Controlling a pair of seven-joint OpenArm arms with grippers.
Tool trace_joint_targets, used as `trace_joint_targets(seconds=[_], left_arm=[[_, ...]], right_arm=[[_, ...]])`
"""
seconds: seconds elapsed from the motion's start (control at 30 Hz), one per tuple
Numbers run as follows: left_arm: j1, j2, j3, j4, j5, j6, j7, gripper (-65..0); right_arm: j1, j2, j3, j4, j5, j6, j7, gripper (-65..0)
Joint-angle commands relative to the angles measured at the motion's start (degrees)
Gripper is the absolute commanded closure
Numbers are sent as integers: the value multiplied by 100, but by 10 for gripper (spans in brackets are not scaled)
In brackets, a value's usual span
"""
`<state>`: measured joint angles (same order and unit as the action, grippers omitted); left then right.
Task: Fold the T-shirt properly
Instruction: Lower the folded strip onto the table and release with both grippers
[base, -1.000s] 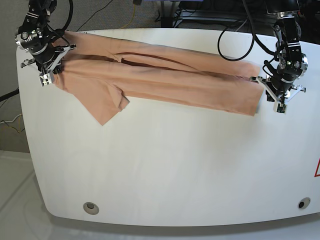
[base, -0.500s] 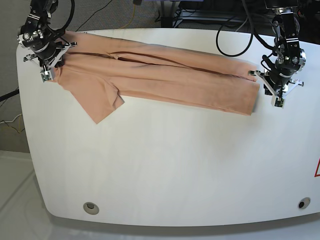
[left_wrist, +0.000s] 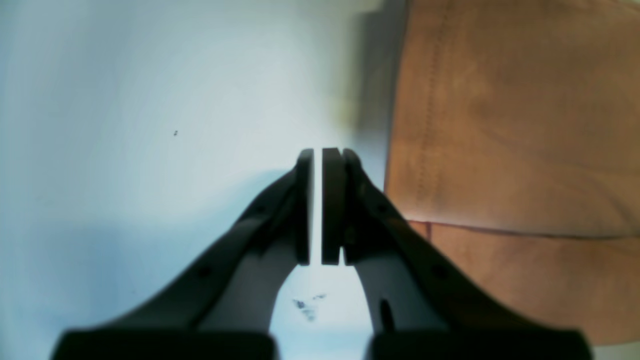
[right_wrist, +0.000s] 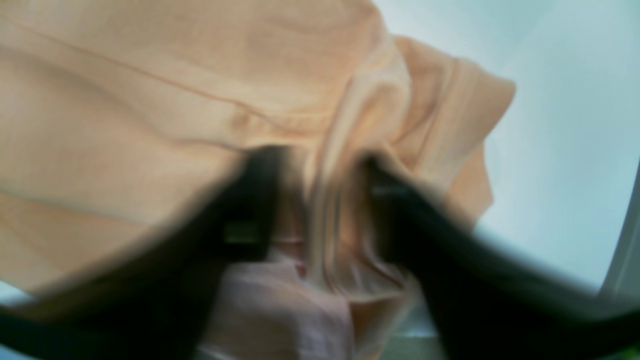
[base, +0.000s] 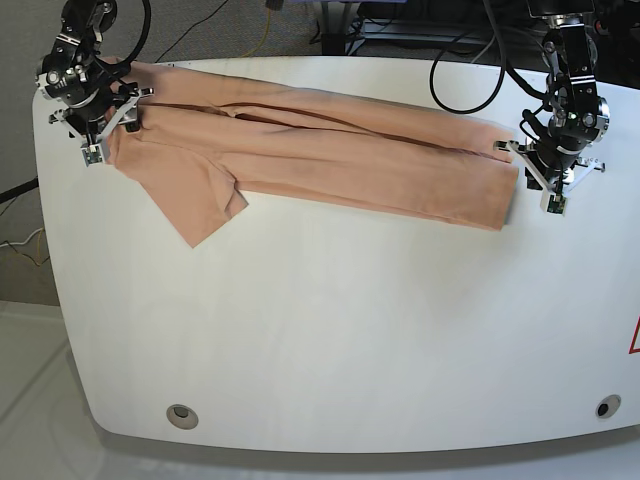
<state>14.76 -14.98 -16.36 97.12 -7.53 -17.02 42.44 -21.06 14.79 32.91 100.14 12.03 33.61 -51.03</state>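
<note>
The peach T-shirt (base: 350, 165) lies as a long folded band across the back of the white table (base: 350, 330), with one sleeve (base: 200, 205) sticking out toward the front at the left. My right gripper (base: 95, 150) is at the band's left end. In the right wrist view its blurred fingers (right_wrist: 250, 210) stand apart, and a ridge of T-shirt fabric (right_wrist: 150, 100) rises between them around my right gripper (right_wrist: 320, 170). My left gripper (base: 553, 200) sits just off the band's right end. It is shut on nothing (left_wrist: 318, 152), over bare table beside the hemmed T-shirt edge (left_wrist: 500, 125).
Black cables and equipment hang behind the table's far edge. Two round holes (base: 181, 415) (base: 603, 407) sit near the front corners. A red mark (base: 634, 340) shows at the right rim. The table's edge runs close behind my right gripper.
My right gripper's jaws have spread apart at the shirt's left end. Both arms have shifted slightly toward the back, and the shirt band slightly to the left. The left gripper stays shut.
</note>
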Motion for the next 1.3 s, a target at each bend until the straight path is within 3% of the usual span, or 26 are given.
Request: trace_joint_targets(seconds=[0.0, 0.07, 0.43, 0.8, 0.9, 1.1, 1.27], left_arm=[[-39, -89, -30, 112, -16, 9, -116, -16], [-48, -97, -30, 121, -16, 9, -116, -16], [-241, -124, -135, 253, -16, 9, -107, -18], [-408, -97, -100, 771, 362, 9, -107, -19], [-408, -89, 14, 859, 371, 9, -107, -19], [-364, -71, 295, 1026, 362, 9, -107, -18], [-224, 184, 418, 1026, 371, 9, -107, -16]], right_arm=[[-17, 91, 28, 180, 14, -7, 96, -569], [-26, 91, 28, 285, 14, -7, 96, -650], [-26, 91, 81, 1112, 14, -7, 78, -650], [-114, 99, 81, 1314, 23, -7, 78, -646], [-237, 82, 72, 1314, 76, -7, 78, -548], [-316, -226, 81, 1314, 23, 2, 78, -282], [-457, -323, 81, 1314, 23, 2, 78, -77]])
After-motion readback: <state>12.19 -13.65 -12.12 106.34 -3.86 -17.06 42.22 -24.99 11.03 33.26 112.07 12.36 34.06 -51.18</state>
